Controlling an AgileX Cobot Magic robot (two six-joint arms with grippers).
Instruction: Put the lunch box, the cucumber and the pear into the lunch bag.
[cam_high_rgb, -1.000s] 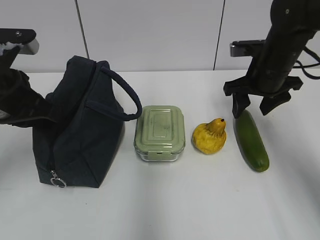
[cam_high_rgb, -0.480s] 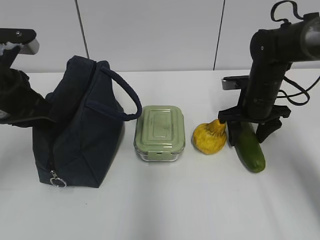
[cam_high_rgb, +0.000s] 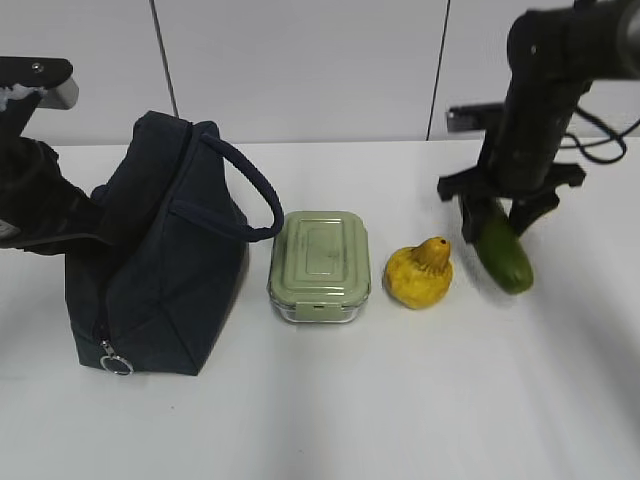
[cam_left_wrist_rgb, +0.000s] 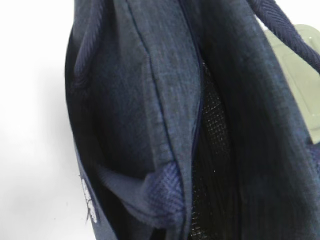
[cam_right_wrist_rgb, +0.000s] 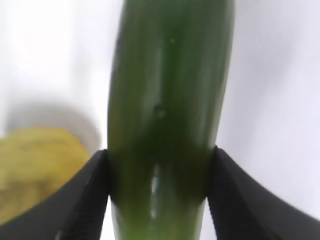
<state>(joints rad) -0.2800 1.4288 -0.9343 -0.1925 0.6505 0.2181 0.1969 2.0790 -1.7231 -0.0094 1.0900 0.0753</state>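
Observation:
The dark navy lunch bag (cam_high_rgb: 160, 270) stands at the left with its looped handle up. My left gripper (cam_high_rgb: 62, 215) is at the bag's left top edge, shut on its fabric; the left wrist view fills with the bag's folds (cam_left_wrist_rgb: 125, 100), and the fingers are hidden. The sage-lidded lunch box (cam_high_rgb: 320, 265) sits right of the bag, its corner visible (cam_left_wrist_rgb: 295, 65). The yellow pear (cam_high_rgb: 420, 275) lies right of the box. My right gripper (cam_high_rgb: 497, 225) is shut on the dark green cucumber (cam_high_rgb: 503, 255), which hangs tilted above the table; black fingers (cam_right_wrist_rgb: 85, 200) press both sides of the cucumber (cam_right_wrist_rgb: 167, 100).
The white table (cam_high_rgb: 330, 410) runs up to a pale panelled wall (cam_high_rgb: 300, 70) at the back. The pear (cam_right_wrist_rgb: 35, 165) shows blurred at lower left of the right wrist view, close to the held cucumber. A cable (cam_high_rgb: 600, 140) hangs off the right arm.
My right gripper dropped over the cucumber, closed on it and raised it off the table, carrying it back and up. The left arm and the bag have not moved.

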